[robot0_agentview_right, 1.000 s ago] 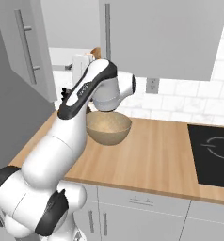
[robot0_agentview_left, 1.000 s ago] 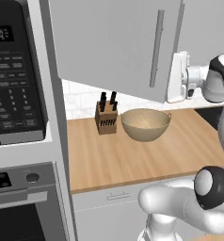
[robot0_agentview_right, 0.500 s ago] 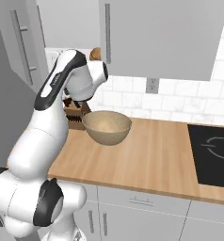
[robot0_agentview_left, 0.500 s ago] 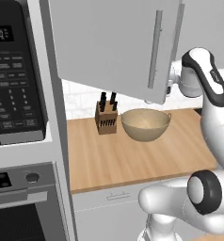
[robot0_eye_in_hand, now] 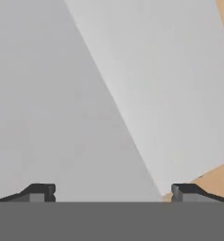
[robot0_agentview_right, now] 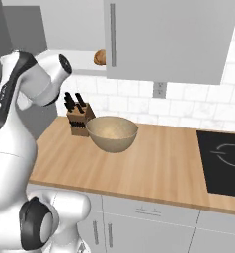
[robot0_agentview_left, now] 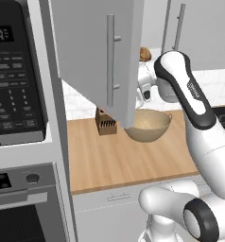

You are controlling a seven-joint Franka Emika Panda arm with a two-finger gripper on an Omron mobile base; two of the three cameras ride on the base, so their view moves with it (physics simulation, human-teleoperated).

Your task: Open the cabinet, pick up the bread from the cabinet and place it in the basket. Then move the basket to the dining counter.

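Note:
The cabinet's left door (robot0_agentview_left: pixel 99 60) stands swung wide open, its bar handle (robot0_agentview_left: pixel 110 59) facing me. On the white shelf inside sits the bread (robot0_agentview_left: pixel 144 53), a small golden-brown bun (robot0_agentview_right: pixel 99 57), close to the shut right door (robot0_agentview_right: pixel 169 37). Below it, on the wooden worktop, stands the tan basket (robot0_agentview_left: pixel 150 125) (robot0_agentview_right: pixel 112 133). My gripper (robot0_eye_in_hand: pixel 113 192) is open, with nothing between its fingertips. It points at the grey door panel from close up, just behind the door's edge and above the basket. The dining counter is out of view.
A knife block (robot0_agentview_left: pixel 106 124) (robot0_agentview_right: pixel 79 118) stands left of the basket. The black microwave (robot0_agentview_left: pixel 15 80) and oven (robot0_agentview_left: pixel 20 208) column rises at the left end of the worktop (robot0_agentview_left: pixel 114 160). A black hob (robot0_agentview_right: pixel 223 160) lies at the right.
The cabinet door has swung from about half open to wide open, towards the left. My arm has followed it leftwards, and the bread on the shelf has come into sight.

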